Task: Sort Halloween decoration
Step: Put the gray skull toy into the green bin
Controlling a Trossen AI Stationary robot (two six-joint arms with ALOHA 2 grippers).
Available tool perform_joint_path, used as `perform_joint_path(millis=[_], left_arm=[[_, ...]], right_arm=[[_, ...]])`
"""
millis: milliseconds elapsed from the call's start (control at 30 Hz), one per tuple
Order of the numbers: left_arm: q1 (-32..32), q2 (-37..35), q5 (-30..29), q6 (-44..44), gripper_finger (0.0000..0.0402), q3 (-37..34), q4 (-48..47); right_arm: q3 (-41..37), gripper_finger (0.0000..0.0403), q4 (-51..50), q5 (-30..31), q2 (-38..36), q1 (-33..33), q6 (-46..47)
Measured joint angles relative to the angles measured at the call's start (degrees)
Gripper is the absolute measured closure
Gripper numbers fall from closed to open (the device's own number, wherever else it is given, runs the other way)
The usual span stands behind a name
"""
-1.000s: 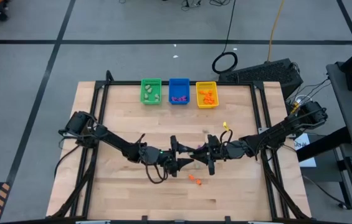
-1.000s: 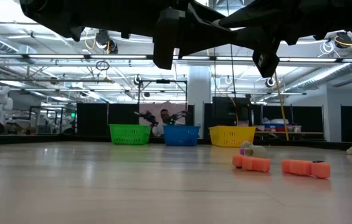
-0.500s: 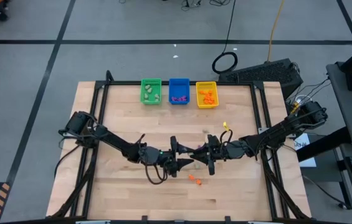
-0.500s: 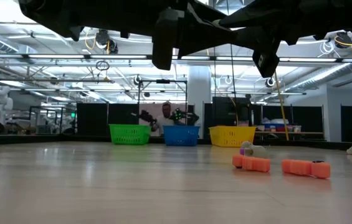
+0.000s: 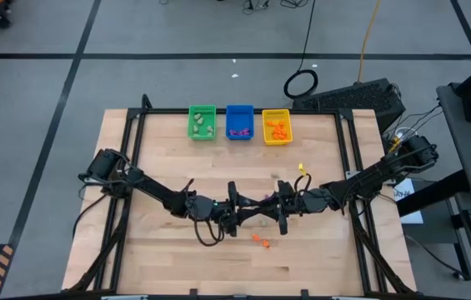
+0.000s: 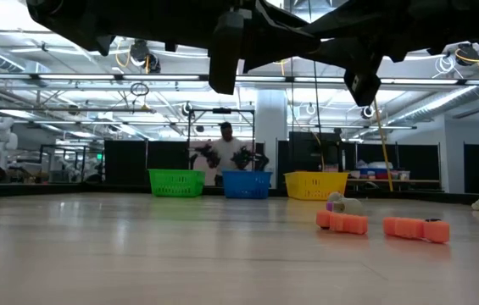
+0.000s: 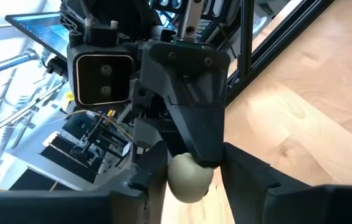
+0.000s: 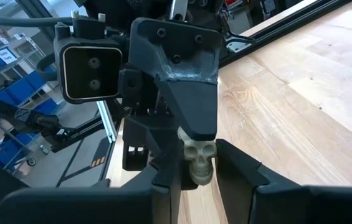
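The left pincer has drawn in since a second ago, its fingers now closing around the pale skull that the right pincer grips, the two meeting nose to nose above mid-tabletop. The handover looks underway. To do it well, the left should seat firmly on the skull's round back before the right lets go, and the right should back straight off. Two orange trinkets lie just below the meeting point, so keep the skull high. The green bin, with pale pieces already in it, stands at the far edge beside the blue and yellow bins, with bare wood between.
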Motion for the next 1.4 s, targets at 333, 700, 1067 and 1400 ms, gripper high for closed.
perform_joint_path(millis=[333, 700, 1067, 1400], left_arm=[[0.0, 0.0, 0.0, 0.1, 0.0294, 0.0, -0.9], [0.0, 0.0, -0.9, 0.2, 0.0275, 0.0, -2.1], [0.0, 0.0, -1.5, 2.7, 0.0323, 0.0, -2.2], [-0.6, 0.0, -1.6, 3.1, 0.0322, 0.0, -2.4]], right_arm=[[0.0, 0.0332, -0.1, 0.0, 0.0, 0.0, 0.0], [0.0, 0.0332, 0.0, 0.0, 0.0, 0.0, 0.0], [0.0, 0.0332, 0.7, 0.0, 0.0, 0.0, 0.0], [0.0, 0.0311, 1.3, 0.8, 0.0, 0.0, 0.0]])
